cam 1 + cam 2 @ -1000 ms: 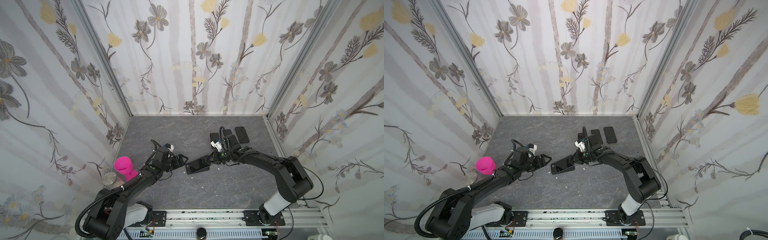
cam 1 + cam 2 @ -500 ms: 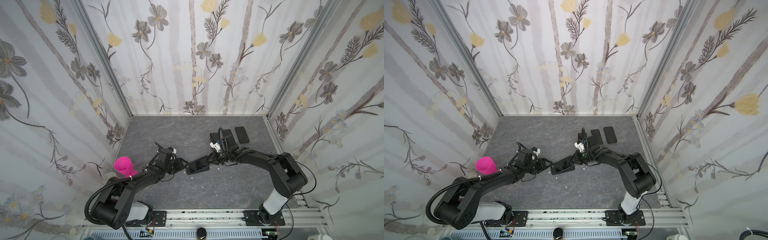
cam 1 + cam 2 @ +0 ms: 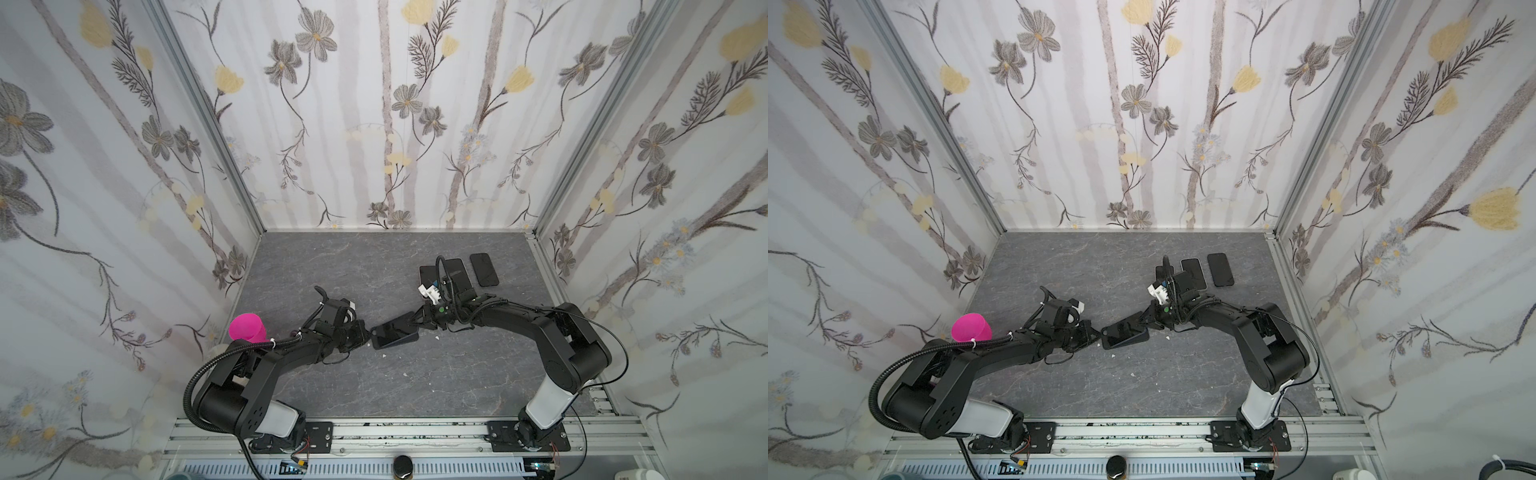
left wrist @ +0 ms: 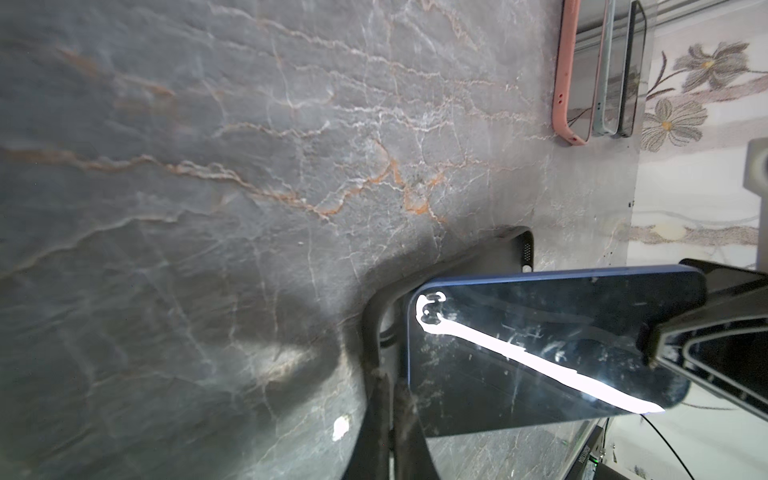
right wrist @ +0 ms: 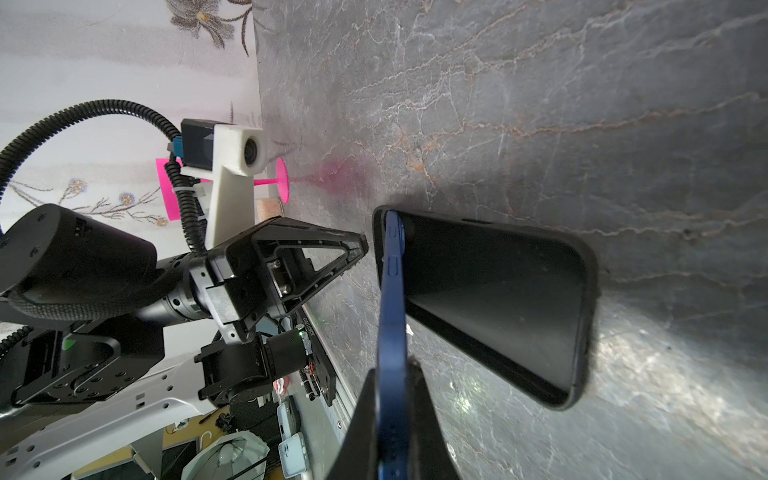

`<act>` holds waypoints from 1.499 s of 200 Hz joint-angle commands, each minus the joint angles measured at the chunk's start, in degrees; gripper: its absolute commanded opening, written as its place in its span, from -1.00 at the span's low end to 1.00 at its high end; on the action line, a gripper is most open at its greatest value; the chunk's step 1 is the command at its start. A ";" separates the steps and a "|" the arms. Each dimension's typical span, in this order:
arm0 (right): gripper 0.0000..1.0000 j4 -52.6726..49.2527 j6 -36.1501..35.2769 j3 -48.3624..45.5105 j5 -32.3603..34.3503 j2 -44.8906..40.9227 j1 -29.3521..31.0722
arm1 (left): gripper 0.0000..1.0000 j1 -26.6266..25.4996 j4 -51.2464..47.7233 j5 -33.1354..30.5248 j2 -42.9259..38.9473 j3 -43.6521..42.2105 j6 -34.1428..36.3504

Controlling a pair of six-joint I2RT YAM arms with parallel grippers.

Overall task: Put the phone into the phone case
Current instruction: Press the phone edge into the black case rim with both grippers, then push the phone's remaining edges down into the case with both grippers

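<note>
Wide a second ago, the left gripper point(image 3: 366, 334) is now sitting closed, arm stretched low, against the black soft-walled phone case point(image 5: 498, 299) on the grey marbled tabletop point(image 3: 332, 270); the right gripper point(image 3: 417, 322) is clamping the dark-blue glass-faced phone point(image 4: 540, 345), tilted into it.

Both top views are bright, evenly lit and sharp, with soft shadows on the table point(image 3: 415, 386). In the left wrist view 1 white glare streak crosses the phone point(image 4: 540, 332) screen just past the left fingers point(image 4: 374, 436), which are blurred; a dim shadow spreads beside them. In the right wrist view the right fingers point(image 5: 357, 440) are out of focus, and a glare patch lies on the table beyond the case point(image 5: 498, 299).
</note>
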 commanded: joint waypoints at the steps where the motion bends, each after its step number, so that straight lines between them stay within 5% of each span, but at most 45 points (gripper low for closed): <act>1: -1.00 1.92 0.14 0.20 -1.88 0.56 -0.15 | -1.00 0.04 0.42 1.33 1.64 0.91 0.76; 128: -1.00 1.26 -1.22 -1.07 -1.92 1.22 -2.05 | -1.00 -0.03 -3.15 -5.63 0.19 1.39 3.39; 300: -1.00 6.22 0.44 -3.77 -3.21 5.53 -1.66 | -1.00 -2.15 -1.87 -2.04 6.07 3.30 3.14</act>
